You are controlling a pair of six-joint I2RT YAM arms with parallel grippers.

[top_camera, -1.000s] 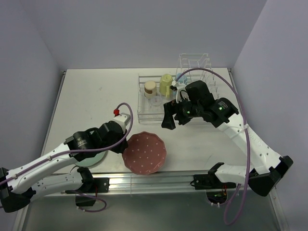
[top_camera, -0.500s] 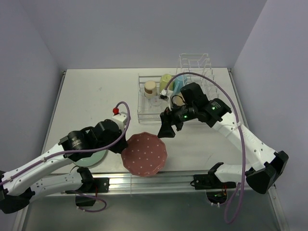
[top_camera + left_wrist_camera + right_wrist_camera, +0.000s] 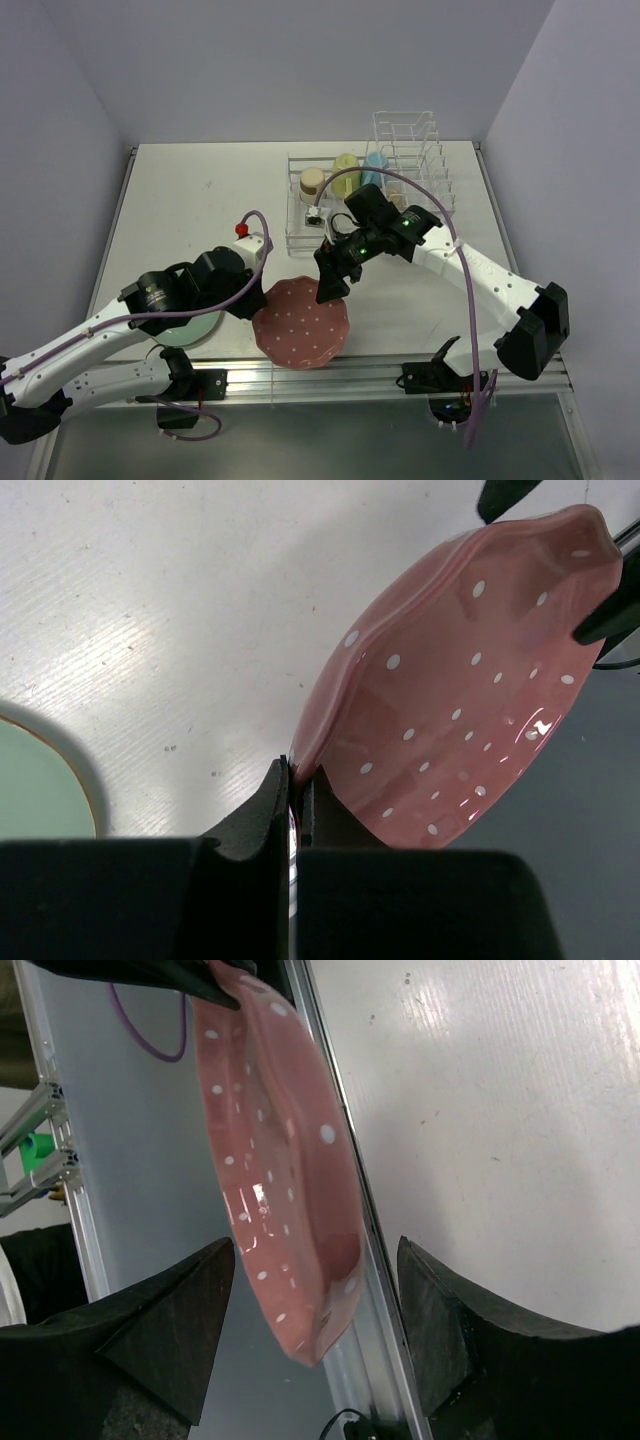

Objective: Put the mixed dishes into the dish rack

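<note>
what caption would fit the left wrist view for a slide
Left claw pinches the rim of the tilted pink dotted plate; mint-green plate lies on the table at left

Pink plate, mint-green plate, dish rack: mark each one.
Pink plate (image 3: 300, 325): top external view, middle of dotted face.
Mint-green plate (image 3: 35, 785): left wrist view, green inner surface.
Dish rack (image 3: 303, 232): top external view, bare near-left corner.

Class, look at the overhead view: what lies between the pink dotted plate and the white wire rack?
In the top view, the right gripper, open, hangs between the pink dotted plate and the white wire rack.
</note>
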